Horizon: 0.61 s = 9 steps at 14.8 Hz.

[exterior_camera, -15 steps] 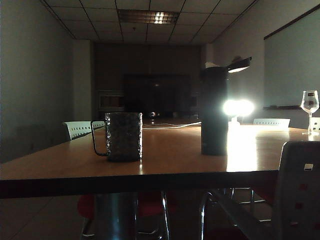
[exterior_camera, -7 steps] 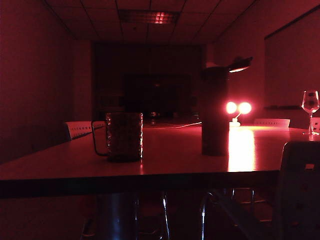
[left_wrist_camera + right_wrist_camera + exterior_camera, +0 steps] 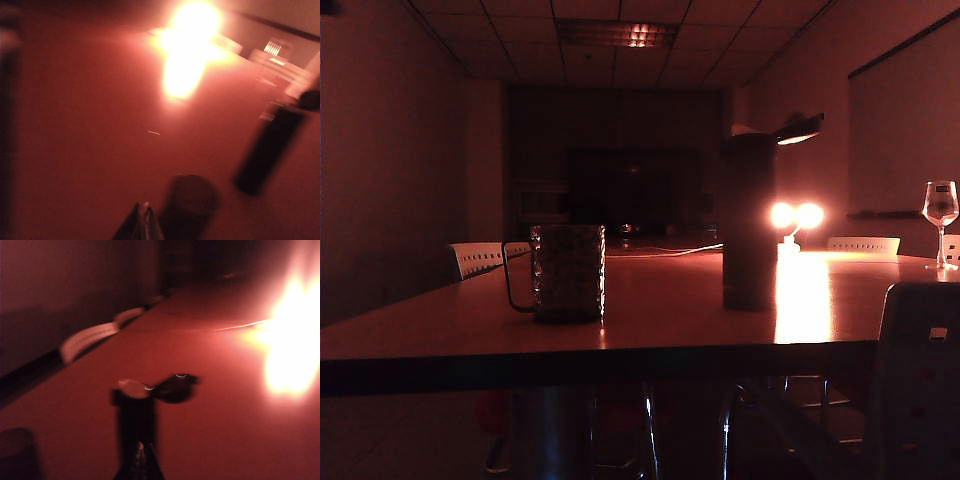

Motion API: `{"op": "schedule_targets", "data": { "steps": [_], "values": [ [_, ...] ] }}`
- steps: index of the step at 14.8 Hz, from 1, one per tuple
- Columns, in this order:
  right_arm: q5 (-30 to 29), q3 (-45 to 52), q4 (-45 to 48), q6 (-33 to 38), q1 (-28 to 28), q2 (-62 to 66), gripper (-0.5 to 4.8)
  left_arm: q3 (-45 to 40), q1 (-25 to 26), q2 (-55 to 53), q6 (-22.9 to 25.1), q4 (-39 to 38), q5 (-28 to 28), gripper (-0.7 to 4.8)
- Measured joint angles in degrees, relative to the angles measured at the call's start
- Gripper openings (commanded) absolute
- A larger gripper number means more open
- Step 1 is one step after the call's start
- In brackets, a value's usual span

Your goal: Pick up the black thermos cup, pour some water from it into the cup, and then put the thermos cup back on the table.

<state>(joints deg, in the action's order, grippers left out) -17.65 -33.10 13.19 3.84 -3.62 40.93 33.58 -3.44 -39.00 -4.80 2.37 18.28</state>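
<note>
A: Start big. What is the largest thing here?

B: The table (image 3: 660,320), glossy under dim reddish light. On it stand the black thermos cup (image 3: 749,222), upright right of centre with its flip lid raised, and the cup (image 3: 567,272), well apart to its left. A lamp (image 3: 796,215) glares behind; a wine glass (image 3: 940,210) stands far right.

A: Any writing or labels?

B: None legible; the wrist views are blurred.

A: The grippers?

B: Neither shows in the exterior view. The left gripper (image 3: 145,220) hangs above the table near the cup (image 3: 190,200), tips pressed together, holding nothing. The right gripper (image 3: 140,460) points at the thermos (image 3: 135,420), tips likewise together, empty.
</note>
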Motion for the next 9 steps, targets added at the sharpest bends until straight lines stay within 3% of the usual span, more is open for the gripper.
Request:
{"op": "schedule_targets", "data": {
  "steps": [2, 3, 4, 6, 9],
  "values": [
    [-0.2, -1.3, 4.4, 0.4, -4.8, 7.8, -0.04, 3.3, -3.8, -5.6, 0.0, 0.8, 1.7, -0.06],
    [-0.2, -1.3, 6.4, 0.4, -6.7, 10.4, 0.36, 4.1, -5.3, -7.2, 0.0, 0.8, 1.7, -0.06],
    [-0.2, -1.3, 9.3, 0.4, -8.3, 13.3, 1.32, 4.8, -7.2, -8.7, 0.0, 0.9, 1.7, -0.06],
    [-0.2, -1.3, 14.6, 0.4, -10.0, 19.2, 4.79, 4.8, -9.3, -9.1, 0.0, 0.9, 1.8, -0.06],
    [3.7, -1.3, 21.3, 2.6, -11.1, 26.0, 4.79, 4.9, -9.5, -9.1, 0.0, 0.9, 1.7, -0.06]
  ]
}}
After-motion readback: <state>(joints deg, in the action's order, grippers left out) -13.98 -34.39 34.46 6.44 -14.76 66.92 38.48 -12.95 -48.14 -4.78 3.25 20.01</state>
